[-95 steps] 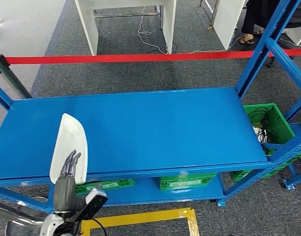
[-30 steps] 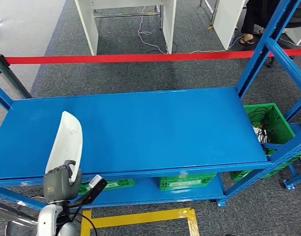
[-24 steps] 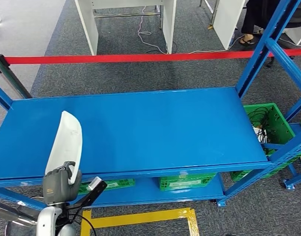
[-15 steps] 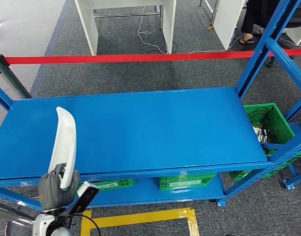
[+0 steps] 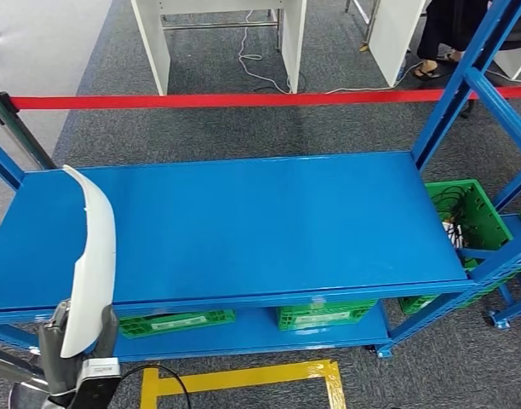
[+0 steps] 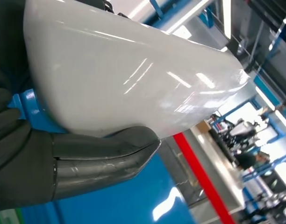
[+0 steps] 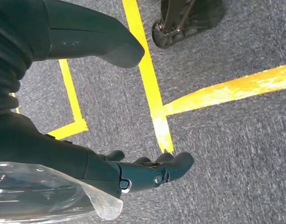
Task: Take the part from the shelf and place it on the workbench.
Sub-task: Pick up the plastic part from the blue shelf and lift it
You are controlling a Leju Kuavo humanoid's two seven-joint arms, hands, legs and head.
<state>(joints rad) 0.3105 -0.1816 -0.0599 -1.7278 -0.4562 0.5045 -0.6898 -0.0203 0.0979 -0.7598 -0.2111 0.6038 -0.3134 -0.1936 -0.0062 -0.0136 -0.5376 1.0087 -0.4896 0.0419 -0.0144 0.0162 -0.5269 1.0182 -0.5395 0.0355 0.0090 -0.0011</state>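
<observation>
Left hand (image 5: 75,345) grips the near end of the white part (image 5: 91,256), held edge-on above the near left edge of the blue shelf (image 5: 264,221). Right hand (image 7: 110,144) hangs released, fingers apart, over grey floor (image 7: 222,154).

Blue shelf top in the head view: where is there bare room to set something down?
Nearly all of the blue shelf top is bare, from the right upright across to the white part that the left hand holds at the front left corner. Only that corner is crowded.
</observation>
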